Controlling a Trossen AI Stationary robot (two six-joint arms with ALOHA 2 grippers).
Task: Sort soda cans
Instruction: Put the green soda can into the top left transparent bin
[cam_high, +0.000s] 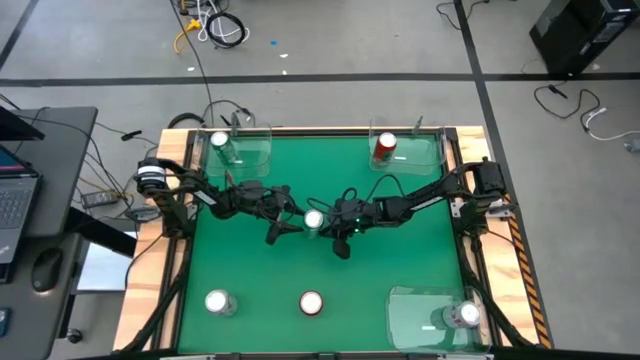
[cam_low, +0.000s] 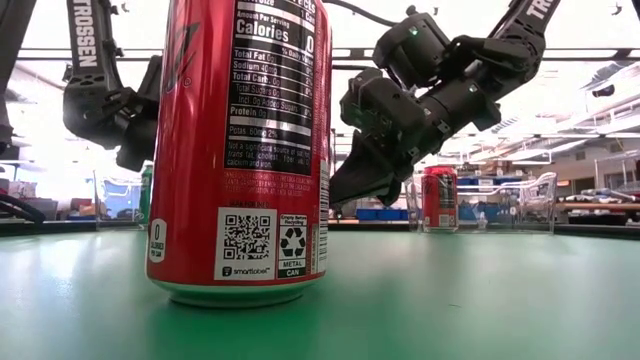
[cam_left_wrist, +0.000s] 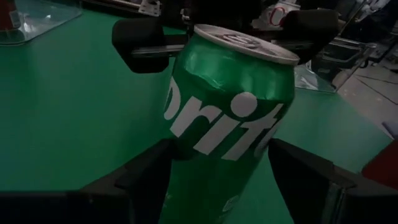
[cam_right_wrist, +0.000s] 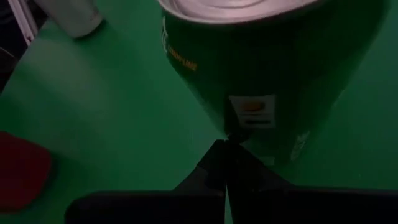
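Green can (cam_high: 313, 219): mid-table, upright, between both grippers; white "prit" lettering, Sprite label, silver top.
Left gripper (cam_high: 287, 222): just beside the green can, fingers (cam_left_wrist: 137, 180) spread on either side of it; touching or not, cannot tell.
Right gripper (cam_high: 335, 233): at the can's other side; fingers look pressed together below the can in the right wrist view.
Front red can (cam_low: 240, 150): front edge, centre; reads "Calories 0", "Total Fat 0g", "METAL CAN", QR code, "smartlabel".
Front silver can (cam_high: 218, 301): front left, on bare mat.
Tray silver can (cam_high: 466, 315): in front-right clear tray (cam_high: 410, 325).
Far red can (cam_high: 385, 147): in far-right tray (cam_high: 425, 150).
Far green can (cam_high: 222, 146): in far-left tray (cam_high: 255, 150).
Arm writing: "TROSSEN" on the link in the low view.
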